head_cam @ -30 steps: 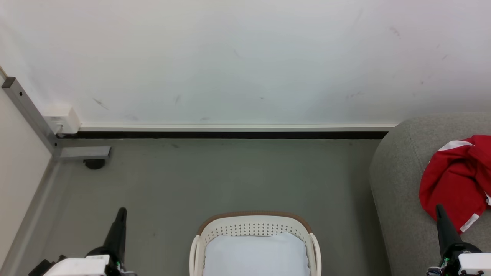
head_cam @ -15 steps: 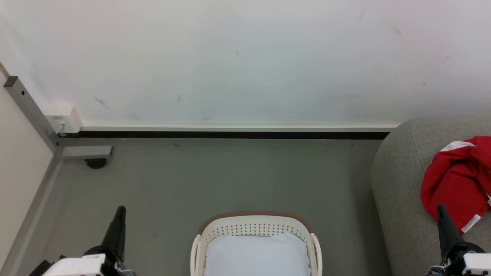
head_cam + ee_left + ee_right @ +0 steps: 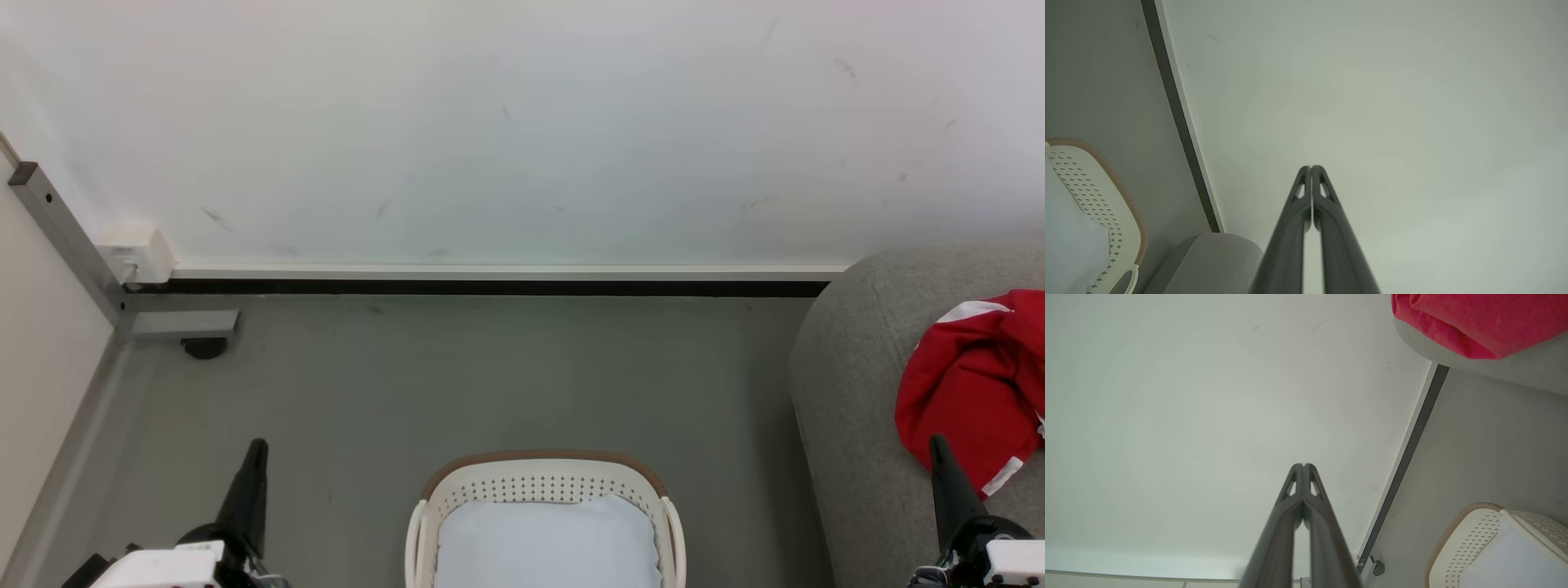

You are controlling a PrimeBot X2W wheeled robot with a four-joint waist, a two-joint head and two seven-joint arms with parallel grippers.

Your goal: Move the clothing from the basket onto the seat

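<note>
At far left I am seeing a square grey metal post (image 3: 61, 237) running down the smooth white wall (image 3: 522, 122) to the matt grey floor (image 3: 490, 376), a small white plastic box (image 3: 135, 251) sitting beside it. My left gripper (image 3: 258, 447) is hovering over the floor, its two long dark fingers pressed together and empty. At bottom centre, the oval cream-white plastic basket (image 3: 540, 459) with rows of small holes and a brown rim band is holding a plain pale bluish-white pad (image 3: 547, 543). The soft bright red clothing (image 3: 963, 392) with white trim is lying crumpled on the rounded grey woven-fabric sofa (image 3: 849, 392) at right. My right gripper (image 3: 936, 443), likewise closed and empty, is covering that heap's lower edge. Against a second ago the head view is sitting very slightly shifted, while the things are staying put
</note>
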